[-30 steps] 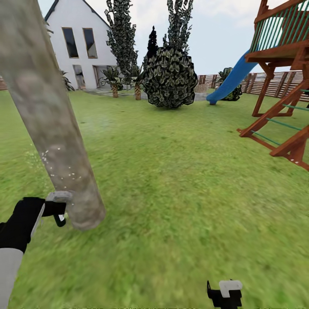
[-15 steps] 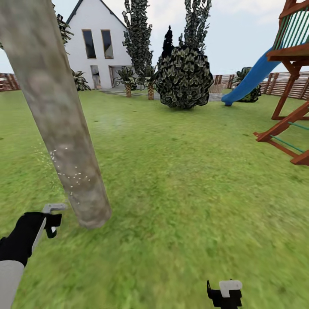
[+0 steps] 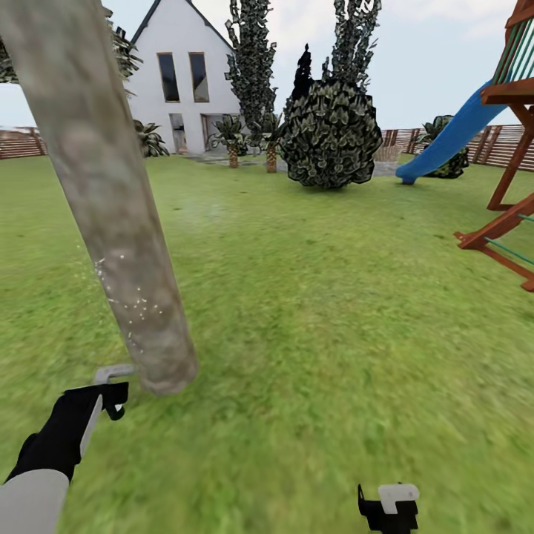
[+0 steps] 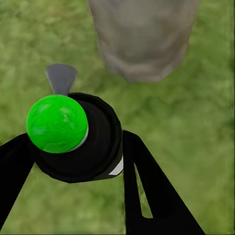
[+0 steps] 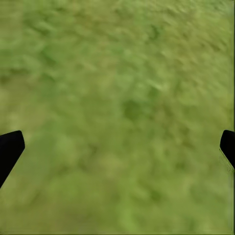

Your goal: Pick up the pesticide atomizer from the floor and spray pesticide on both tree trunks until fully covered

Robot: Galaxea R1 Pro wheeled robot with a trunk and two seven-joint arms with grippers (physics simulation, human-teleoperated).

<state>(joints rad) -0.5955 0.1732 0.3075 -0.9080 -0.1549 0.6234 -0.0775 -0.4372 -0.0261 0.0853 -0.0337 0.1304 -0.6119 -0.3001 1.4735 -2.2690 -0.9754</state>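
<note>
Holding: we grip the pesticide atomizer (image 4: 81, 142) in our left gripper (image 4: 73, 161), one black finger (image 4: 147, 186) pressed on each side of its dark round body.
Atomizer cap: a bright green ball (image 4: 57, 123) sits on top, facing our left wrist camera, with a small grey nozzle tab (image 4: 61, 78) sticking out beyond the jaws.
Tree trunk: the mottled tan-grey tree trunk (image 3: 111, 200) meets the grass just beyond our left jaws, near the nozzle; we cannot tell whether they touch.
Spray marks: small white specks (image 3: 130, 304) dot the lower bark above our left gripper (image 3: 111, 393).
Right gripper: our right gripper (image 5: 117, 147) hangs over bare lawn (image 5: 122, 98), its fingertips spread wide apart with nothing between them.
Beyond the jaws: a round dark bush (image 3: 330, 133), a white house (image 3: 189, 81), a blue slide (image 3: 452, 133).
</note>
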